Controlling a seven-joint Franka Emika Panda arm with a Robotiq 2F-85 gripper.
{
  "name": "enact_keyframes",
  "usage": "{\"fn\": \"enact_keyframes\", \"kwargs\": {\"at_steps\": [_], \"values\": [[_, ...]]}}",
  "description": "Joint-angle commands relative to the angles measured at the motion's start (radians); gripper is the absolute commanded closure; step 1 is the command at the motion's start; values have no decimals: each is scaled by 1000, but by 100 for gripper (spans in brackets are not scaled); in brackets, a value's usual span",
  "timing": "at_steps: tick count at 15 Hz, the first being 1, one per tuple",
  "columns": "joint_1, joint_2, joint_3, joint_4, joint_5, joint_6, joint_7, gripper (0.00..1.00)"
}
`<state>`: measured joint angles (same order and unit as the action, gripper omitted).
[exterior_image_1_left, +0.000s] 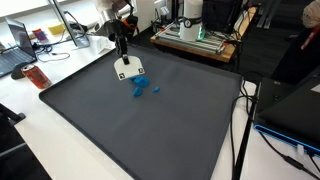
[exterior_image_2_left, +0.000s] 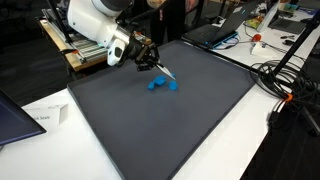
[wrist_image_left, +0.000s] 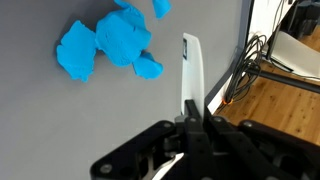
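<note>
My gripper (wrist_image_left: 195, 120) is shut on a thin white flat piece (wrist_image_left: 190, 68), which I see edge-on in the wrist view, reaching away from the fingers. In an exterior view the white piece (exterior_image_1_left: 125, 68) hangs below the gripper (exterior_image_1_left: 122, 52), close above the dark grey mat (exterior_image_1_left: 150, 130). Several bright blue lumps (wrist_image_left: 110, 40) lie clustered on the mat just beside the piece's far end. Both exterior views show the blue lumps (exterior_image_1_left: 140, 88) (exterior_image_2_left: 161, 84) right under and next to the gripper (exterior_image_2_left: 150, 62) and its white piece (exterior_image_2_left: 166, 73).
The mat (exterior_image_2_left: 170, 130) covers most of the tabletop. Black cables (exterior_image_2_left: 285, 75) run along its right edge, and a wooden floor (wrist_image_left: 285, 105) shows beyond. A laptop (exterior_image_1_left: 15, 50) and a red item (exterior_image_1_left: 35, 76) lie to the left. Equipment (exterior_image_1_left: 195, 35) stands at the back.
</note>
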<state>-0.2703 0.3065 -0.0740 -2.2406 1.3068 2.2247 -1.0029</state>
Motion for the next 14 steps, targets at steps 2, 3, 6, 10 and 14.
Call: {"fn": "enact_keyframes", "kwargs": {"at_steps": [2,3,6,10,14], "values": [[32,-55,-34,-76,103,13,-82,99],[35,-60,-38,-86,116,13,-92,99],[47,-84,-51,-120,147,22,-120,99],[73,-118,-61,-171,156,81,-121,99],[102,-157,-53,-214,199,166,-141,99]]}}
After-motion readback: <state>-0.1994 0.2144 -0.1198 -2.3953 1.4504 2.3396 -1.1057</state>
